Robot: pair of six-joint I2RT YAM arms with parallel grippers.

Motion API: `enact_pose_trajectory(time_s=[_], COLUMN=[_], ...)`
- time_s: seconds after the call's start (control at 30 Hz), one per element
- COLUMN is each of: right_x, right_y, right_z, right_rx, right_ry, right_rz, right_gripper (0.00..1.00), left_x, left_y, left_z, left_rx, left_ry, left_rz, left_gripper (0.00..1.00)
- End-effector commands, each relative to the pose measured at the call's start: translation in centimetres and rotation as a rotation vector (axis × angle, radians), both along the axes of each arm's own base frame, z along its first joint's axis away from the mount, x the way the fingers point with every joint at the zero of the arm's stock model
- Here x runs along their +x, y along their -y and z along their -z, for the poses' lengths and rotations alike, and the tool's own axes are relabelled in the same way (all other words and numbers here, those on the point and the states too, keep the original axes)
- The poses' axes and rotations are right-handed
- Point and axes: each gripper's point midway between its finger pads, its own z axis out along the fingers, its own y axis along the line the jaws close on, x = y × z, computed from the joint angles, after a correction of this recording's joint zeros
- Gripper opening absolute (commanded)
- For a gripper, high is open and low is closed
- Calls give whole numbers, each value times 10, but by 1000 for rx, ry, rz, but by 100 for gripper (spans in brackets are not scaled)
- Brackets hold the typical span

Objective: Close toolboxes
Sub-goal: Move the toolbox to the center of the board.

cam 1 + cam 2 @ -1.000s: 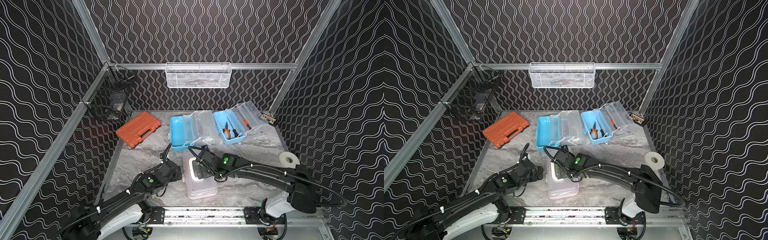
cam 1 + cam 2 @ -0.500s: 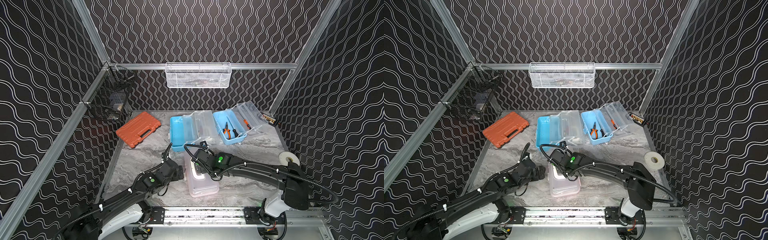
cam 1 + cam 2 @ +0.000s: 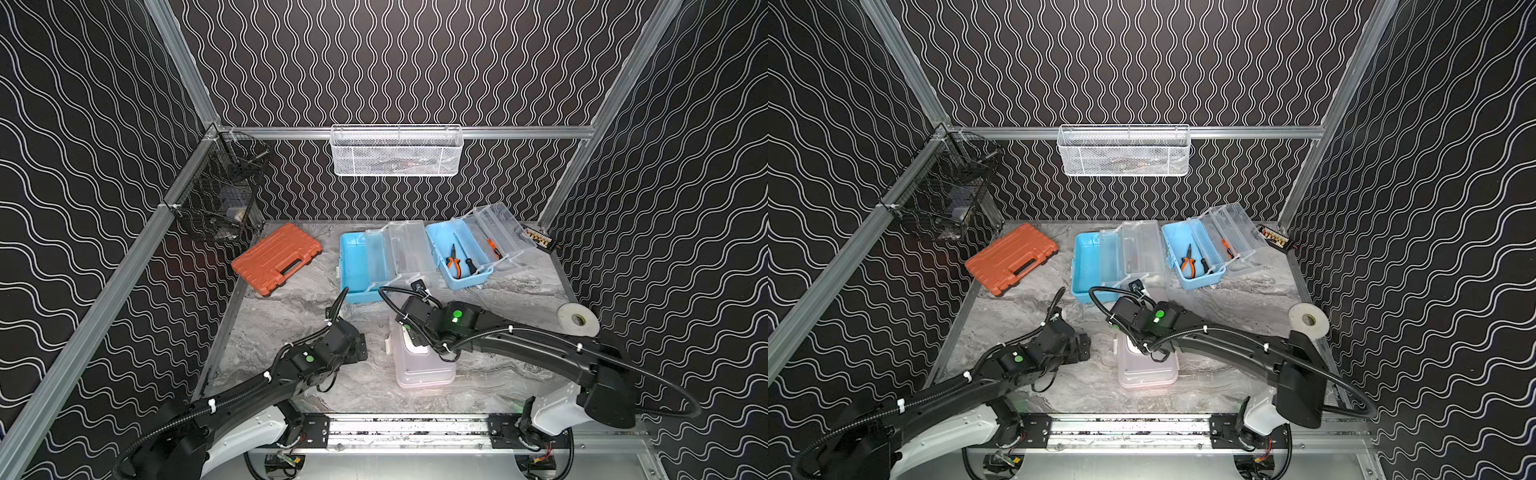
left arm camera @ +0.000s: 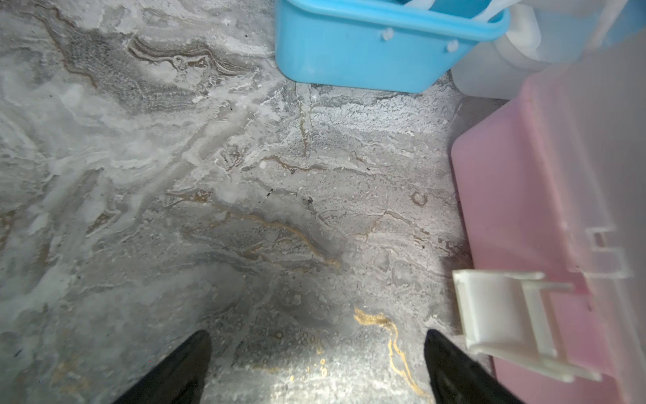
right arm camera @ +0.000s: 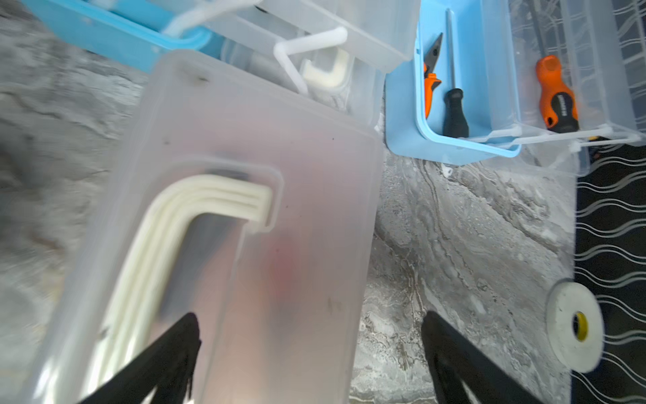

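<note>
Marble tabletop point(image 3: 498, 374): pink toolbox point(image 3: 424, 368), lid down. Just behind it, light-blue toolbox point(image 3: 353, 266), open; second light-blue toolbox point(image 3: 469, 282) to its right, open, holding pliers point(image 3: 453, 266). Above pink toolbox, right gripper point(image 5: 309, 316) spread; just beside it, left gripper point(image 4: 316, 334) spread.

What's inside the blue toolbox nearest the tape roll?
Orange-handled pliers and a black-handled screwdriver lie in its blue base; an orange screwdriver lies in its clear tray. Anything under that tray is hidden.
</note>
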Motion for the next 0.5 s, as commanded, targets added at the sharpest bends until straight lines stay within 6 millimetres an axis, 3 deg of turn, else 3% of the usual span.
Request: enact_pose_trajectory(time_s=[0.0,0.17,0.47], right_x=[-20,-40,-64], right_y=[-17,-34,-41], right_z=[-12,-21,8], right_rx=[94,128,-35], right_ry=[-84,-117,-134], right_rz=[-107,-173,-176], right_gripper=[99,99,99], left_x=[9,14,25], left_y=[4,9,8], left_z=[-6,-4,-2], left_rx=[-11,-21,-81], left_ry=[31,26,31], left_rz=[-9,3,21], left_gripper=[99,99,99])
